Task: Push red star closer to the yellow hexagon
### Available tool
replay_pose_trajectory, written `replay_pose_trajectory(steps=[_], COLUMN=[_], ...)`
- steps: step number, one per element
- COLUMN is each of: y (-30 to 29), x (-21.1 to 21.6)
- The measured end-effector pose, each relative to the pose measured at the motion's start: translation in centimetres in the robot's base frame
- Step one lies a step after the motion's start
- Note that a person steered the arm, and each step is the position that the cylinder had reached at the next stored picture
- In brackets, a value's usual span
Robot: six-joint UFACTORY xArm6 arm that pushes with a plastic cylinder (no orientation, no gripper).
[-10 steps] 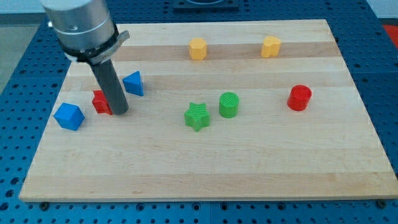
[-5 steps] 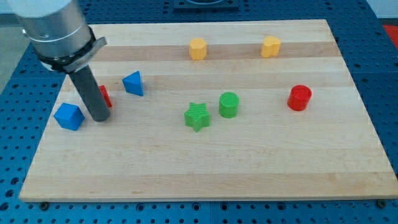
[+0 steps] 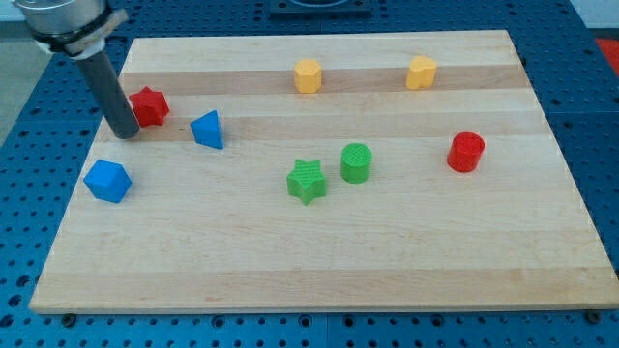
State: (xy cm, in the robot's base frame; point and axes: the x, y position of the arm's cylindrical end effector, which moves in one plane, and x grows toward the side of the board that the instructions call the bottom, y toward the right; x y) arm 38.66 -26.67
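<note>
moved: my tip (image 3: 124, 134) slid up-left, red star (image 3: 148, 105) went up too, now touching its right
reds: star plus red cylinder (image 3: 466, 152)
yellows: two, incl. yellow hexagon (image 3: 308, 75)
blues: two
greens: two
gripper: none, just a rod

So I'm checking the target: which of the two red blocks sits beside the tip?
The red star, at the view's upper left, right beside my tip; the red cylinder stands far right.

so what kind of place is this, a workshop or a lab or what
Most likely a robotics lab bench. A wooden board rests on a blue perforated table, small coloured blocks such as the red star are scattered on it, and my tip sits beside that star.
</note>
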Motion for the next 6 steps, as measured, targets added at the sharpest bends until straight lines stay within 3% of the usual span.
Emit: replay_pose_trajectory(steps=[1,2,4,6], y=[-0.1,3.3,15.8,16.4], x=[-2.1,-3.6,-5.9,-7.5])
